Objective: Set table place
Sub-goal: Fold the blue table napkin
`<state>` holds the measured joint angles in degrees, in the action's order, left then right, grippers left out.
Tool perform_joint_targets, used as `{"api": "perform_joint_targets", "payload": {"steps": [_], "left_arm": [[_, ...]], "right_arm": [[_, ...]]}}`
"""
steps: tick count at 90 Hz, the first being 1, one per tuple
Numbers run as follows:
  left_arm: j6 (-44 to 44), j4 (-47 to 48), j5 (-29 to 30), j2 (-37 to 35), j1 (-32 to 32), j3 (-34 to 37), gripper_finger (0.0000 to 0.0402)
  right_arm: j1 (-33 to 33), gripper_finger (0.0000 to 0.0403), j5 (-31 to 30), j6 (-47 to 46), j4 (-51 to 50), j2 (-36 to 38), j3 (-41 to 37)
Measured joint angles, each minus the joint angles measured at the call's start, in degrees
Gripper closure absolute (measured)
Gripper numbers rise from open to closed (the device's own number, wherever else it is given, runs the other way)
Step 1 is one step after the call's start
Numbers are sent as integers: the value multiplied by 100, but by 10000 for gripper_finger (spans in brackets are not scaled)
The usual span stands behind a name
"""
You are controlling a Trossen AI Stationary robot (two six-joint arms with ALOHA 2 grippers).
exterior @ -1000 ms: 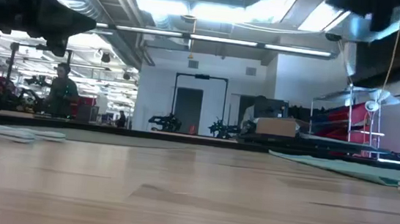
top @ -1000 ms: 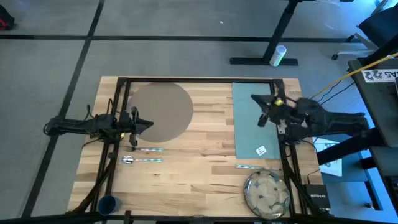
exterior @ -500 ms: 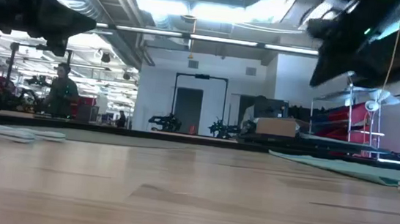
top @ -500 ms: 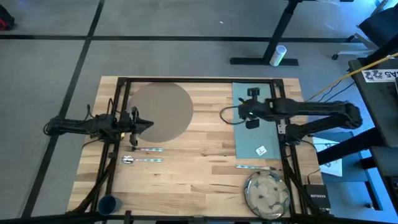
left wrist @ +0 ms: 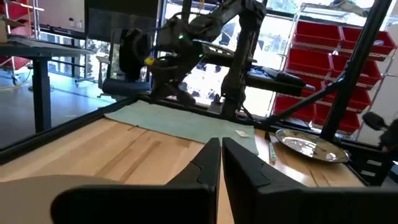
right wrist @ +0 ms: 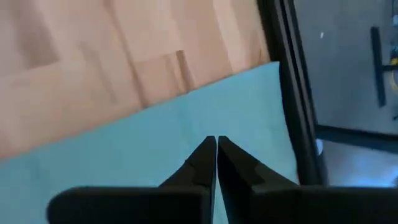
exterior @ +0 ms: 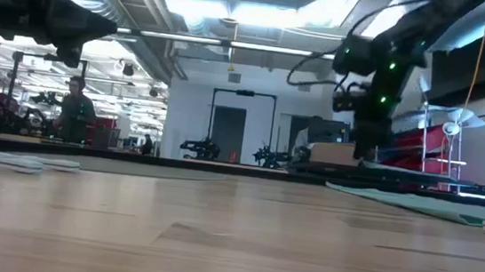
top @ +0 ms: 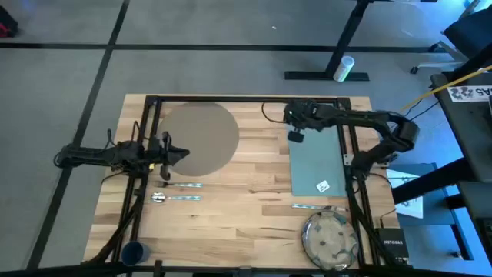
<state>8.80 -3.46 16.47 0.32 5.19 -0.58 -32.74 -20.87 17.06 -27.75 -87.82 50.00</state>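
**Two hands, one napkin to pick up first**

Two dark arms work at the counter (top: pixel 246 196). The right hand (top: pixel 294 117) is out over the far left corner of the teal napkin (top: pixel 317 158). Its fingers are pressed together, as its own wrist view shows, with the tips pointing down at the cloth near the far edge. It holds nothing.

The step now looks like taking hold of the napkin. To do it well, the right hand should first spread its fingers, then come down softly on the corner. One finger should slide under the edge, or both should pinch up a little fold. If it pushes too hard, the cloth may bunch up or slip off the far side of the counter. A slow lift is best, so the napkin does not drag the fork or knife (top: pixel 311 205) lying just near of it.

The right arm reaches a long way, stretched out from the right side across the top of the napkin, with its wrist bent down.

The left hand (top: pixel 175 154) waits low at the left side, at the near left edge of the round placemat (top: pixel 201 136). Its fingers are together too, and empty.

More silverware (top: pixel 178 191) lies near the left hand, toward the front. The speckled plate (top: pixel 329 238) sits at the near right corner. The small blue cup (top: pixel 134 252) sits at the near left corner. Nothing is on the placemat yet.
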Motion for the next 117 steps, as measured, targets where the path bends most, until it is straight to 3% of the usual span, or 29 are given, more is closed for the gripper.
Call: {"api": "perform_joint_targets", "payload": {"steps": [31,50,63,85,117], "left_arm": [[0,54,91,-2,0,0,402],[0,59,91,2,0,0,402],[-17,61,91,22,0,0,402],[-20,65,91,28,0,0,402],[-20,68,91,42,0,-2,402]], "right_arm": [[-443,403,448,-480,151,-892,-2],[-310,403,1274,-489,543,-1199,28],[-38,403,1693,-485,776,-1237,25],[575,403,3339,-375,1321,-1276,-4],[1542,403,4407,-129,2148,-1735,11]]}}
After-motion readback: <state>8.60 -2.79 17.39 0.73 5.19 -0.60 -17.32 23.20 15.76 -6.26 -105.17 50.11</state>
